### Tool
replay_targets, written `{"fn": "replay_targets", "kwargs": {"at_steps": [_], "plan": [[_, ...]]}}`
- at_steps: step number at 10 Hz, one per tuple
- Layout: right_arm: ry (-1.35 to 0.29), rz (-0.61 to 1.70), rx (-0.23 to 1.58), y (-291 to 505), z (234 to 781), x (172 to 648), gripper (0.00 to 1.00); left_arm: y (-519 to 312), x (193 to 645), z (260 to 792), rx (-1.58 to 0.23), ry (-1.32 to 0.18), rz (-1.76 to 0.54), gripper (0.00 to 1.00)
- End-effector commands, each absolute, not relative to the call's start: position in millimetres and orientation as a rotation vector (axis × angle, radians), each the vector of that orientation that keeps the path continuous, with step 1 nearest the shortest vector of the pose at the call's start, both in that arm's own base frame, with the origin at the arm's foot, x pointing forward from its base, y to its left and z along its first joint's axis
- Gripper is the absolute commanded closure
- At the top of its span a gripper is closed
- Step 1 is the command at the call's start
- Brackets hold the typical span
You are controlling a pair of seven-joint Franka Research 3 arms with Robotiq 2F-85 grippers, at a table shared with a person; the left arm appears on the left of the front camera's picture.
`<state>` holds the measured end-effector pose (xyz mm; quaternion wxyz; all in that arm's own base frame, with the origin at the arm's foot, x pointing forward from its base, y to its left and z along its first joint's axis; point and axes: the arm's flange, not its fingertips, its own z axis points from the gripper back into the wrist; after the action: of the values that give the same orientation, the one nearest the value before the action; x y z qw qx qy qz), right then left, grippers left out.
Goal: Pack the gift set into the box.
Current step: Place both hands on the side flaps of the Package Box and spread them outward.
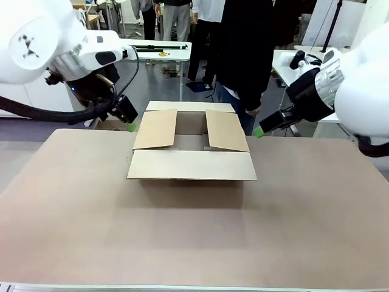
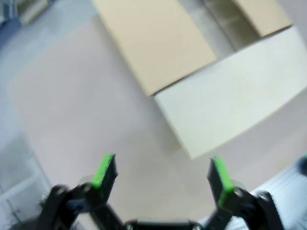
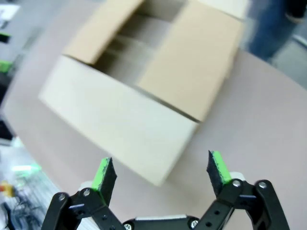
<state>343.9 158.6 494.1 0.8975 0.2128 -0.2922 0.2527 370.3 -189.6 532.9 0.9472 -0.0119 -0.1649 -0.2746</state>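
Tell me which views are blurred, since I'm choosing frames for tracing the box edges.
Front view: sharp and evenly lit, the box edges crisp, a soft shadow along its near side. Left wrist view: the box smeared and washed pale, the left tool somewhat clearer. Right wrist view: the box blurred, the right tool sharp.

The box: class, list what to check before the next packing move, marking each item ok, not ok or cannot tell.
1. Box standing on the table, between the arms: ok.
2. Opening free: not ok, both side flaps lean over it, leaving a middle gap.
3. Left end effector open, holding nothing: ok.
4. Right end effector open, holding nothing: ok.
5. Box contents: cannot tell.
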Motion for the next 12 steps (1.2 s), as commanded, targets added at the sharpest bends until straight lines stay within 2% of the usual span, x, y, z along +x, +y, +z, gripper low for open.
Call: {"fn": "replay_targets", "kwargs": {"at_steps": [1, 2, 3, 4, 11, 12], "plan": [[-0.606, 0.556, 1.198, 122, 493, 350, 0.00, -219, 395, 581, 0.183, -0.158, -0.524, 0.00], [-0.664, 0.499, 1.369, 111, 481, 350, 0.00, -230, 419, 601, 0.227, -0.069, -0.446, 0.00], [-0.655, 0.362, 1.390, 103, 469, 349, 0.00, -237, 435, 610, 0.098, -0.173, -0.292, 0.00], [-0.659, 0.522, 0.758, 132, 506, 348, 0.00, -203, 384, 574, 0.181, -0.186, -0.485, 0.00], [-0.659, 0.522, 0.758, 132, 506, 348, 0.00, -211, 386, 574, 0.188, -0.169, -0.470, 0.00], [-0.659, 0.522, 0.758, 132, 506, 348, 0.00, -194, 382, 590, -0.179, -0.169, -0.626, 0.00]]}}
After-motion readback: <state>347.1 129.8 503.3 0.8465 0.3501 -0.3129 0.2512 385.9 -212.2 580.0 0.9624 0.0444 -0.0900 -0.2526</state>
